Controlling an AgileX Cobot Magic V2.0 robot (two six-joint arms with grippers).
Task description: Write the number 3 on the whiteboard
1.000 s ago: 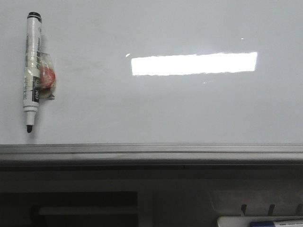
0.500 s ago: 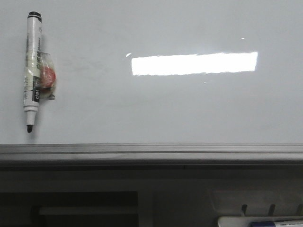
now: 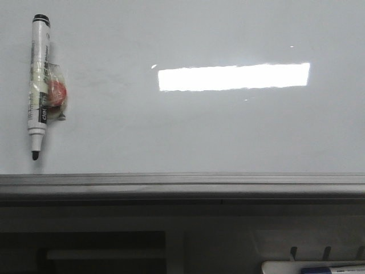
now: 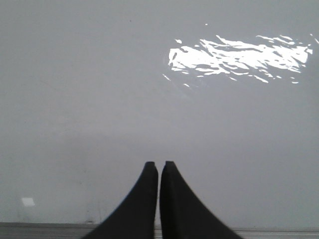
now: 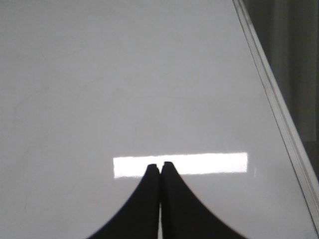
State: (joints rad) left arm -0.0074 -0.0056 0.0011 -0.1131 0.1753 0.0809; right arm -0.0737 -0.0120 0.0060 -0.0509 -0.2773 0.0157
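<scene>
Glossy blank whiteboard (image 3: 199, 131), black tapered left gripper (image 4: 159, 165) and right gripper (image 5: 160, 166) pressed together

The right gripper (image 5: 159, 166) has its two dark fingers pressed together, nothing between them, over the bare whiteboard (image 5: 124, 84). A bright rectangular light reflection (image 5: 209, 163) lies just behind the fingertips. The board's metal rail (image 5: 279, 114) runs diagonally along one edge.

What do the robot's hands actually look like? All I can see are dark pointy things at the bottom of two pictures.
Those are the fingers. Each of the left gripper and right gripper shows two plain matte black fingers, broad at the base and curving to narrow, blunt tips. No cables, markings or coverings show. The arms themselves are out of view.
</scene>
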